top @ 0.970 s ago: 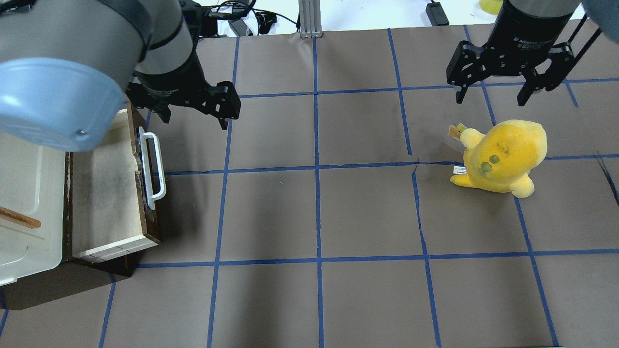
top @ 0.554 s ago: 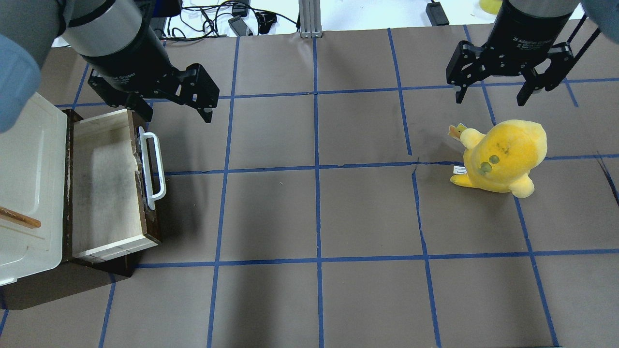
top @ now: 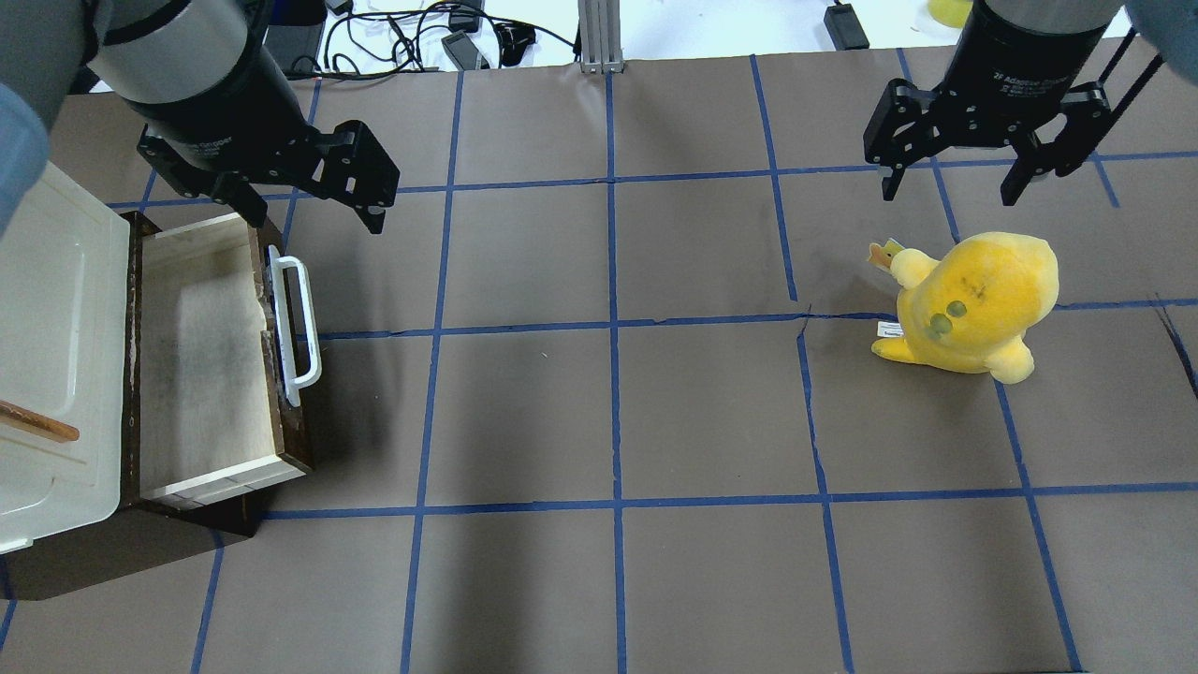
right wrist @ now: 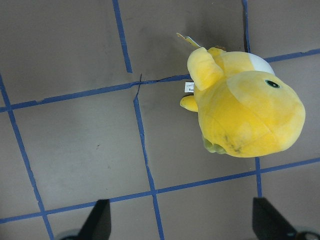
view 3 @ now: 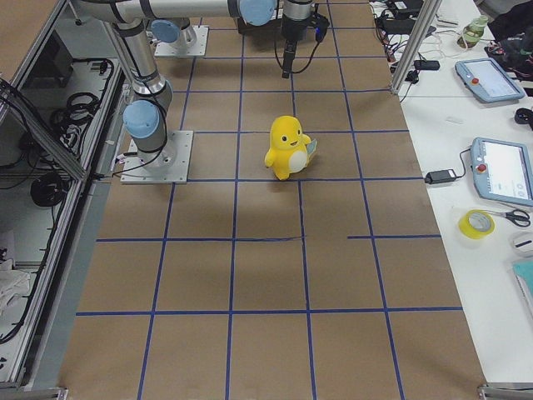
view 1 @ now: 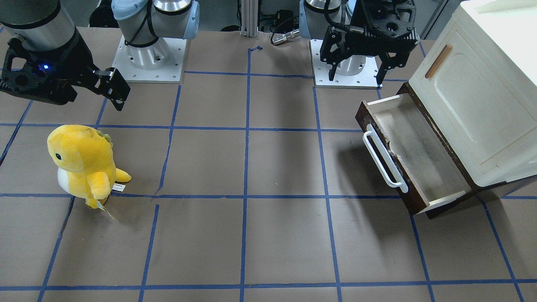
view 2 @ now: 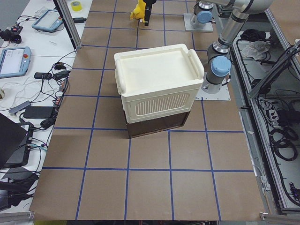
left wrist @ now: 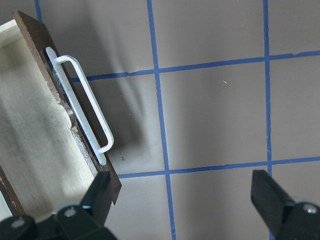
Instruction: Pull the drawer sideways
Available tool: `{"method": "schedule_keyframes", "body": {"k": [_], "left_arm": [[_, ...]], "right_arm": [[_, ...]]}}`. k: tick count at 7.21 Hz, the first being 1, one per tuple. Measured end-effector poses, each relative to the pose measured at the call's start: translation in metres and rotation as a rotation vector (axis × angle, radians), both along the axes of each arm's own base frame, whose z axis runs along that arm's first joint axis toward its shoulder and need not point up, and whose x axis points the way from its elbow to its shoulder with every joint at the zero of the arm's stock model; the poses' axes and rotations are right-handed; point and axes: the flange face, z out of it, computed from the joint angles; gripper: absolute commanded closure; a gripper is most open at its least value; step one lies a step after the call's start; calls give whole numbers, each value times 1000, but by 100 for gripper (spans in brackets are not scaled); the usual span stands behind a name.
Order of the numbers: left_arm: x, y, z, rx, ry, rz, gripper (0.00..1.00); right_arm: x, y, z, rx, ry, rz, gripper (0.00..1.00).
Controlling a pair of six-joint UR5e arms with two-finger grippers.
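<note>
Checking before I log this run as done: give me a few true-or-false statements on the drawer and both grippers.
1. The drawer stands pulled out of the cream cabinet. True.
2. The left gripper is shut on the white bar handle. False: it is open, raised clear of the handle.
3. A toy lies in the drawer. False: its pale interior is bare; the yellow plush dinosaur stands on the table.
4. The right gripper is open, holding nothing. True.
</note>
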Motion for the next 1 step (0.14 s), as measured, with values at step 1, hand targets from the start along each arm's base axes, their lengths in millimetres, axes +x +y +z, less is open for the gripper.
{"method": "schedule_keyframes", "body": {"k": [1], "left_arm": [[-1,0,1,-1,15,-1,0]], "right_arm": [[0,0,0,0,0,0,0]]}}
